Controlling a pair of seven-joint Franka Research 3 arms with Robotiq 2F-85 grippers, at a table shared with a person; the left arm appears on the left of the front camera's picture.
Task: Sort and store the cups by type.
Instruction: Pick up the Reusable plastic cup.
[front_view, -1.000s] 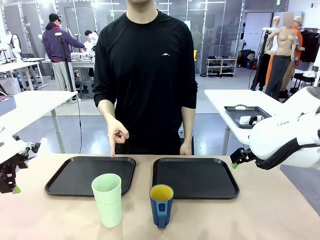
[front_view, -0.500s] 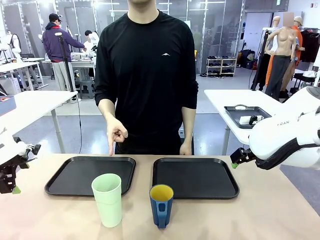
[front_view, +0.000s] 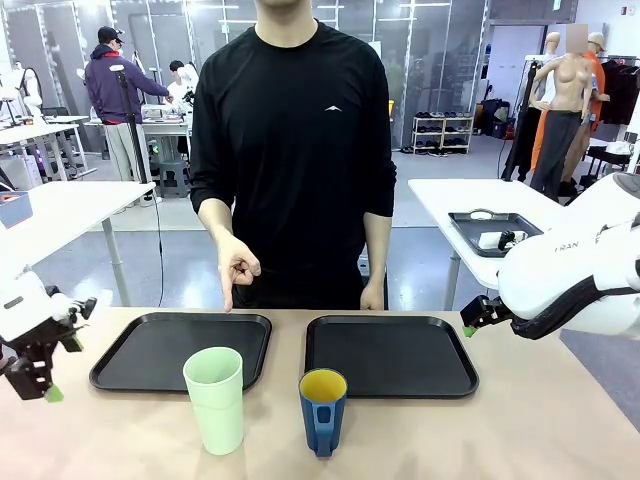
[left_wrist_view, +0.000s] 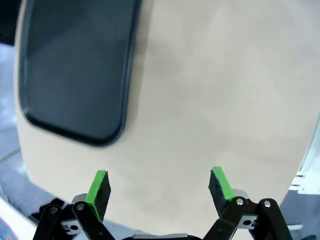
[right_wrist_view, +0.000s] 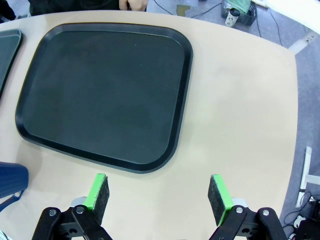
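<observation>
A tall mint-green tumbler (front_view: 214, 398) stands upright near the table's front edge, in front of the left black tray (front_view: 150, 352). Right of it is the dark blue mug (front_view: 323, 410), yellow inside, with its handle facing the camera; its side also shows in the right wrist view (right_wrist_view: 10, 180). My left gripper (front_view: 40, 385) hovers open at the table's left edge, far from both cups, with bare table between its fingers (left_wrist_view: 99, 186). My right gripper (front_view: 470, 325) is open beside the right tray (front_view: 440, 360), holding nothing, and looks down on that tray (right_wrist_view: 105, 90).
A person stands at the far side with one hand (front_view: 236, 270) pointing a finger down at the left tray's far edge. Both trays hold nothing. The left tray's corner (left_wrist_view: 75, 75) shows ahead of my left gripper. Bare table lies right of the mug.
My left arm has moved a little inward over the table's left edge. The pointing hand shifted slightly. The cups and the right arm stayed still.
</observation>
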